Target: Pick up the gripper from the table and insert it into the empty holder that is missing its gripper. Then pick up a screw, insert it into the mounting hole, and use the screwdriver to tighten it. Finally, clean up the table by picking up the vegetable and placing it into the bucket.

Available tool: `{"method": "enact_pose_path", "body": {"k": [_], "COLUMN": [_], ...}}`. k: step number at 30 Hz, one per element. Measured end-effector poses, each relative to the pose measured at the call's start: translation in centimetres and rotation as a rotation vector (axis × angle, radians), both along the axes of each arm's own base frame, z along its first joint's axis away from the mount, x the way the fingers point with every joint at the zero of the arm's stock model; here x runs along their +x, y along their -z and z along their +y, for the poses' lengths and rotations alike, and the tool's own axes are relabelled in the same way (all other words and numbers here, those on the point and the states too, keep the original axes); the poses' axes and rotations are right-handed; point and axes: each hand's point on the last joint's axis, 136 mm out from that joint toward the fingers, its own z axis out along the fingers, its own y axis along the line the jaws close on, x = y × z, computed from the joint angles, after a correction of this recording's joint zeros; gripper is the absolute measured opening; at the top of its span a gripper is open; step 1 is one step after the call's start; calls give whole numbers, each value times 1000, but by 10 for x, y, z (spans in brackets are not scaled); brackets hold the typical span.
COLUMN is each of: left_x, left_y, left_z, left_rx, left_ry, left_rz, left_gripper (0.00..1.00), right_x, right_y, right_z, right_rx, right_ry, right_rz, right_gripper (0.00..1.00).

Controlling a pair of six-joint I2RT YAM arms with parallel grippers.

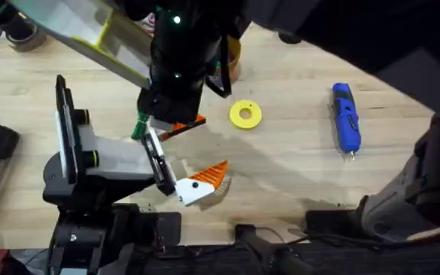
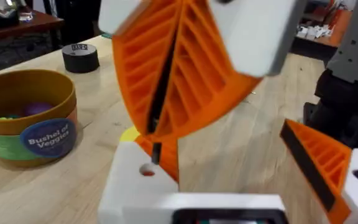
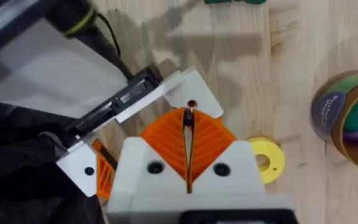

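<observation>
Orange pads of the right gripper (image 3: 188,146) pinch the screw (image 3: 189,117) over the holder (image 3: 185,90) hole; mid-bench, screwdriver (image 1: 346,116) near the right edge, tightening and vegetable (image 3: 232,2) remain.

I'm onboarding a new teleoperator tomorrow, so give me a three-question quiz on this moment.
1. True or false: the screwdriver lies on the table, with no gripper touching it.
2. What is the right gripper pinching? A: the vegetable. B: the screw. C: nothing.
3. Fill in: the label of the bucket reads "Bushel of ____".

Key: 1 true; 2 B; 3 Veggies.
</observation>
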Motion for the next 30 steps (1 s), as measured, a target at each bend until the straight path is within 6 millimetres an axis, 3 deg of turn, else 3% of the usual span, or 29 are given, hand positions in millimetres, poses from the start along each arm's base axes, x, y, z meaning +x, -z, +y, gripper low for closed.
{"method": "enact_pose_path", "body": {"k": [19,30], "left_x": [0,0], "left_y": [0,0], "left_z": [0,0], "left_rx": [0,0], "left_ry": [0,0], "left_rz": [0,0], "left_gripper": [985,985], "right_x": [5,7], "right_y": [0,14], "right_z": [-3,1], "right_rx": [-1,-28], "right_ry": [14,14], "right_rz": [1,16], "right_gripper": [6,6]}}
